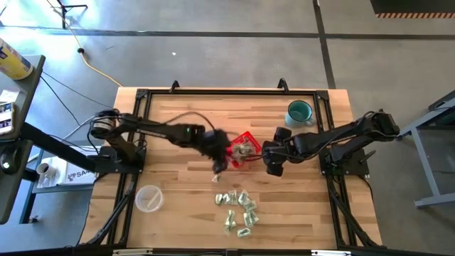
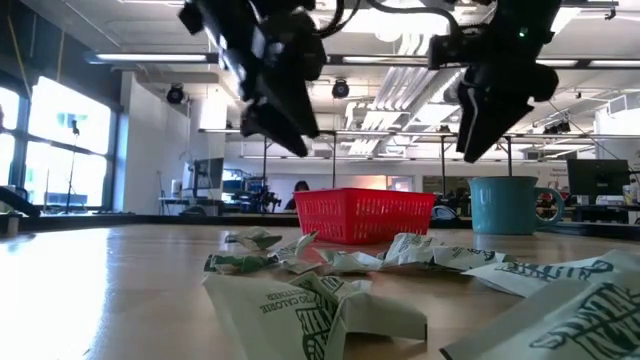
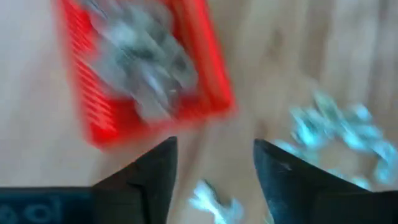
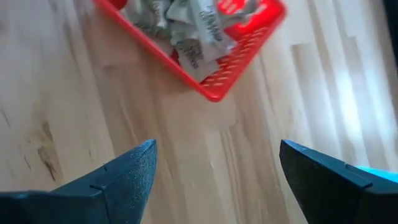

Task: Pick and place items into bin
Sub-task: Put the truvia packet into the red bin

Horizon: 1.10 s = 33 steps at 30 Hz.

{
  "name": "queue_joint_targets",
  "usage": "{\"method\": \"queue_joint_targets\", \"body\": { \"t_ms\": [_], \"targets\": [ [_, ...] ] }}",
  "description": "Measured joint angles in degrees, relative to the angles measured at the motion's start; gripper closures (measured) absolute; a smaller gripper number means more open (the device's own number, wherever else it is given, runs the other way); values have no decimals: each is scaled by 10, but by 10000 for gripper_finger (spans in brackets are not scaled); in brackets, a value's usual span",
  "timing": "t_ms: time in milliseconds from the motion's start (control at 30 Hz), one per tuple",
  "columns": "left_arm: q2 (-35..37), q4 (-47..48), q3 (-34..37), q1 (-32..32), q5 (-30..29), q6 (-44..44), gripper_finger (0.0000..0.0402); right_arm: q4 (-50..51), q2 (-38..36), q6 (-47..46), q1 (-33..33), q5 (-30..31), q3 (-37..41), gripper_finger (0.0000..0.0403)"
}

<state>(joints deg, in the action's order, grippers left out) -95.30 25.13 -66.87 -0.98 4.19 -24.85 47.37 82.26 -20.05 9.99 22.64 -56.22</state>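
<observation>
**Both end effectors open and empty beside the red basket**

From my station I see the red basket near the middle of the bench, already holding several crinkled wrapped pieces. More loose wrapped pieces lie in a scatter between the basket and the bench's near edge, apart from the basket, and one single piece lies on its own between that scatter and the basket.

The left end effector hangs just beside the basket's left side, above the wood. In its wrist view I see both dark fingers spread apart with nothing between them, the basket ahead of them and pale wrappers on the boards nearby. That view is blurred, so I cannot tell finer detail.

The right end effector hangs just off the basket's right side. Its fingers stand wide apart over bare wood, nothing gripped, with a corner of the basket just ahead.

In the low view I see both end effectors raised clear of the bench, above the basket's rim.

A teal mug stands toward the far right corner of the bench, well apart from the basket. A clear plastic cup sits toward the near left corner
</observation>
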Motion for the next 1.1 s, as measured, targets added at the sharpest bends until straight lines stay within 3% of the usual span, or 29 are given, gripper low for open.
{"method": "queue_joint_targets", "body": {
  "t_ms": [167,333,467,633,767,967,1100],
  "targets": [
    [-7,49,0,-79,-41,-26,138,-53,0,22,7,-21,24,75],
    [-44,67,1,-118,-110,-169,148,-66,0,25,0,-15,28,75],
    [-81,58,0,-127,-118,-263,155,-70,0,25,-8,-14,28,75],
    [-123,58,0,-126,-101,-307,167,-71,0,25,-15,-13,28,75],
    [-131,58,0,-126,-124,-302,215,-69,0,25,-15,-13,28,75],
    [-130,40,0,-98,-187,-255,368,-65,0,25,-15,-5,28,76],
    [-111,66,-41,-71,-171,-221,364,-48,0,25,-15,0,28,76]
  ]
}}
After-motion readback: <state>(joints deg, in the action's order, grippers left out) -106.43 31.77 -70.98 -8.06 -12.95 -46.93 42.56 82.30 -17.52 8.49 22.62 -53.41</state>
